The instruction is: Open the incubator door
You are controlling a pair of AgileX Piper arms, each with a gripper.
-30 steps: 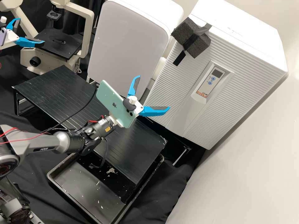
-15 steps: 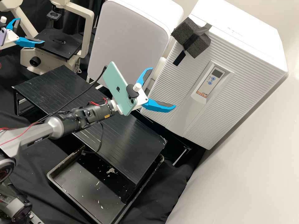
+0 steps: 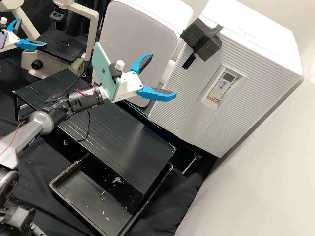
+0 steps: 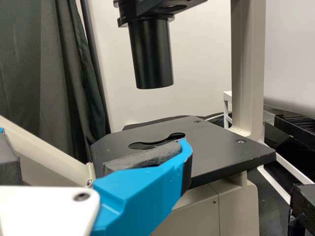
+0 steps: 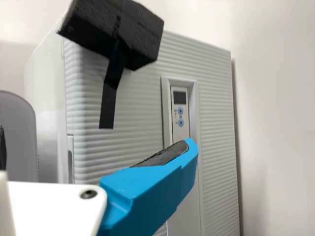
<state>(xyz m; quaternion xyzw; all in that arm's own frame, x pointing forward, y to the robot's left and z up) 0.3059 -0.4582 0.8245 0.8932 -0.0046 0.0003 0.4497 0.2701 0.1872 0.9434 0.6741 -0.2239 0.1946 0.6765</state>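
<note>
The incubator (image 3: 254, 37), a white cabinet, occupies the upper right of the high view, where it appears tilted. Its door (image 3: 233, 111) is closed and lies flush with the body. The door's face is finely ribbed, the ribs interrupted by a smooth panel (image 3: 199, 123) that runs down the middle. Set in that panel are a small dark display (image 3: 228, 77) and, beneath it, two round blue buttons (image 3: 223, 85) with an orange-red label (image 3: 212, 99) further down. A dark grey foam block (image 3: 207, 49) sits at the door's upper left corner, with a black tape strip (image 3: 189, 61) running from it onto the ribs. In the right wrist view, a narrow upright recess (image 5: 70, 158) is noted at the door's edge. The right gripper (image 3: 164, 75) is near the middle of the high view, to the left of the door and apart from it, its fingers spread wide and holding nothing; a pale green phone (image 3: 102, 70) is mounted behind them. The left gripper (image 3: 33, 32), at the upper left of the frame beside an off-white microscope (image 3: 94, 36), is likewise wide and unloaded. A black rack (image 3: 131, 141) and a black tray (image 3: 55, 185) stand at lower centre.
</note>
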